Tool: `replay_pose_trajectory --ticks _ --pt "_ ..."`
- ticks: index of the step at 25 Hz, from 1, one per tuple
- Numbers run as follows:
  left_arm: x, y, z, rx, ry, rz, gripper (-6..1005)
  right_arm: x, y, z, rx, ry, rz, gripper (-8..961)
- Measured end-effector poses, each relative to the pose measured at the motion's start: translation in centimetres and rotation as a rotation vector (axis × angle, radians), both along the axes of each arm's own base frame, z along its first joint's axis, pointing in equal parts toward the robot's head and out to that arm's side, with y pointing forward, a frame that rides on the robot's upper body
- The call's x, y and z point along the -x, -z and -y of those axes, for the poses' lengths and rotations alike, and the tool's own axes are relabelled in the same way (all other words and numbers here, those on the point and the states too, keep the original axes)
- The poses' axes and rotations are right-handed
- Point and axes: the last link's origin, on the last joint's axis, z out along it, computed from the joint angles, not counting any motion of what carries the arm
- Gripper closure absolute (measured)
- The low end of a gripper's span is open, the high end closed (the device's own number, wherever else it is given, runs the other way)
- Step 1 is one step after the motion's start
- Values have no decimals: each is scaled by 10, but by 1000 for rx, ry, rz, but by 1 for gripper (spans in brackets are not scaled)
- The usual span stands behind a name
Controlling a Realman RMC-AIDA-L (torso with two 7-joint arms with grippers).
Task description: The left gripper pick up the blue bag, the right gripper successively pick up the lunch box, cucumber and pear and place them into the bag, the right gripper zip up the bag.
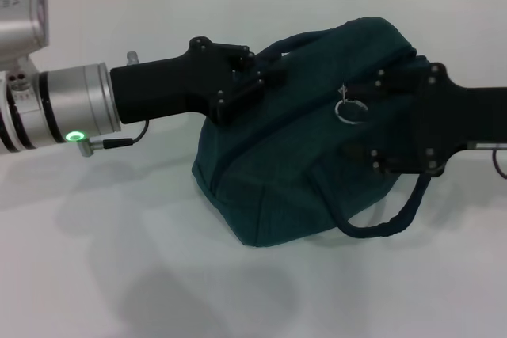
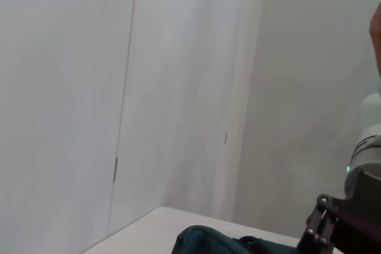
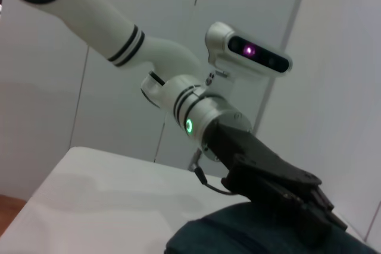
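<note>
Blue bag (image 1: 297,148) sits mid-table (image 1: 119,259), slumped into a lump, fabric bunched. Zipper ring pull (image 1: 349,111) shows on the top face, between the right gripper's fingertips. One handle loop (image 1: 388,219) hangs out low on the right side and lies on the table; the other handle (image 1: 297,41) arches over the top edge at the left gripper's tip.

Left gripper (image 1: 249,73) comes in level from the left, green ring lit on the silver wrist. Its tip is right at the bag's upper left edge, against that top handle. Fingers look pinched together there, but I can't tell if they actually hold handle or fabric. In the right wrist view the same claw (image 3: 318,218) sits right on top of the teal fabric (image 3: 238,233).

Right gripper (image 1: 380,124) comes in from the right. Its two fingers are spread apart, one above and one below, both over the bag's right face. The zipper ring pull shows between their tips; can't tell if they touch the fabric.

Left wrist view only catches a sliver of bag (image 2: 205,242) and part of the right claw (image 2: 324,224).
</note>
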Motion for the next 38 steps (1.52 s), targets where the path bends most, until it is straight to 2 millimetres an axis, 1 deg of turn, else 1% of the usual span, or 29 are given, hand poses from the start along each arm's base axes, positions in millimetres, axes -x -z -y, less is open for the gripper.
replay_pose_trajectory --ticks 8,14,17,20,23,25,31,35,38 --pt "5 3 4 -25 18 -11 879 1 21 -8 -28 39 46 375" --pt "8 3 6 -27 12 -11 883 0 23 -11 -50 50 52 412" --pt "9 3 7 -32 13 -12 883 1 21 -10 -55 47 24 430" --pt "10 3 8 -35 12 -12 884 0 16 -6 -81 15 -44 541" --pt "12 3 9 -38 10 -13 884 -5 8 2 -155 -31 -136 652" --pt "14 3 11 -49 13 -10 884 -9 4 5 -183 -29 -168 782" --pt "15 1 13 -68 23 -1 884 -21 3 5 -208 11 -190 858" --pt "14 2 13 -70 30 -5 884 -21 2 2 -225 43 -243 857" --pt "14 2 13 -69 33 -7 884 -18 8 -1 -228 30 -255 856"
